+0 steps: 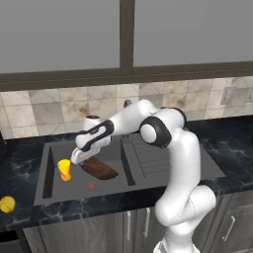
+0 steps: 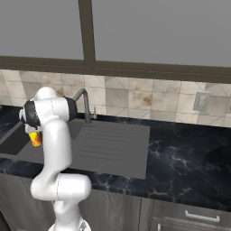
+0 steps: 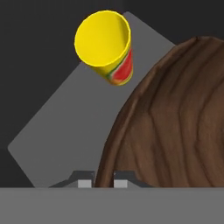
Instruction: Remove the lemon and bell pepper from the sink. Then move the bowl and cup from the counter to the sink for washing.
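Yellow lemon [image 1: 7,204] is parked on the dark counter [image 1: 227,133] way off to the left, out of the sink [image 1: 49,170], so that part looks done. No red pepper in the basin that I can make out, just a little flat reddish disc [image 1: 90,186] on the floor of it. Moving right, the cup [image 1: 64,169] stands upright inside the sink, and just beside it the wooden bowl [image 1: 99,169] is in there too. The gripper [image 1: 79,157] sits right at the bowl's rim, jaws nearly closed with the rim between them in the hand view, so I'd guess it's just taking hold. Faucet [image 2: 83,103] behind, ribbed drainboard [image 1: 153,158] to the right; nothing's really in the way. Not finished yet, I reckon.
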{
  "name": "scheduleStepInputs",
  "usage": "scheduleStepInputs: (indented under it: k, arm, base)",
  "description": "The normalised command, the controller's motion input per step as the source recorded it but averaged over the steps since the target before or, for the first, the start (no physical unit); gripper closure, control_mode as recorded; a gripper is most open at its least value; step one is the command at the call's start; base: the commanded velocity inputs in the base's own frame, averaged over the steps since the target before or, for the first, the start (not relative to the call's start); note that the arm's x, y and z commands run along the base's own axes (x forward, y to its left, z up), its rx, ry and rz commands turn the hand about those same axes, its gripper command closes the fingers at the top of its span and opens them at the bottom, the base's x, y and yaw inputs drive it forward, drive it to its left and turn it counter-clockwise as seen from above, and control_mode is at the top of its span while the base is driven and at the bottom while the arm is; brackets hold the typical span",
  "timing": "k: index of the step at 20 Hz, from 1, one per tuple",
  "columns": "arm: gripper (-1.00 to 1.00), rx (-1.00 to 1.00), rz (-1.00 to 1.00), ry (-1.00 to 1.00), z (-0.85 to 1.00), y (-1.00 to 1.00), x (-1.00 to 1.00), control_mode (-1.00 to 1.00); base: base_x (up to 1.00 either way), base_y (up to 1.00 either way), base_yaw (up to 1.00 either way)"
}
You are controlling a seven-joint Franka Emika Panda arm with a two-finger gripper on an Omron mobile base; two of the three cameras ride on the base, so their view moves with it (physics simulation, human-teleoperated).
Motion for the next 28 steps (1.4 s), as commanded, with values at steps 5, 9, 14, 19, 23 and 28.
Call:
scheduleStepInputs:
  k: [5, 9, 14, 19, 23, 28]
  arm:
    - [1.00, -0.02, 0.00, 0.00, -0.23, 0.04, 0.09, -1.00]
    - [1.00, -0.04, -0.03, 0.00, -0.25, 0.02, 0.03, -1.00]
    - [1.00, -0.03, -0.04, 0.00, -0.22, 0.03, 0.00, -1.00]
    - [1.00, 0.00, -0.02, 0.00, -0.15, 0.05, 0.02, -1.00]
    - [1.00, -0.01, -0.01, 0.00, -0.12, 0.00, 0.08, -1.00]
    - [1.00, 0.00, -0.01, 0.00, -0.04, 0.00, 0.03, -1.00]
  base:
    - [0.00, 0.00, 0.00]
    - [0.00, 0.00, 0.00]
    - [0.00, 0.00, 0.00]
    - [0.00, 0.00, 0.00]
    - [0.00, 0.00, 0.00]
    - [0.00, 0.00, 0.00]
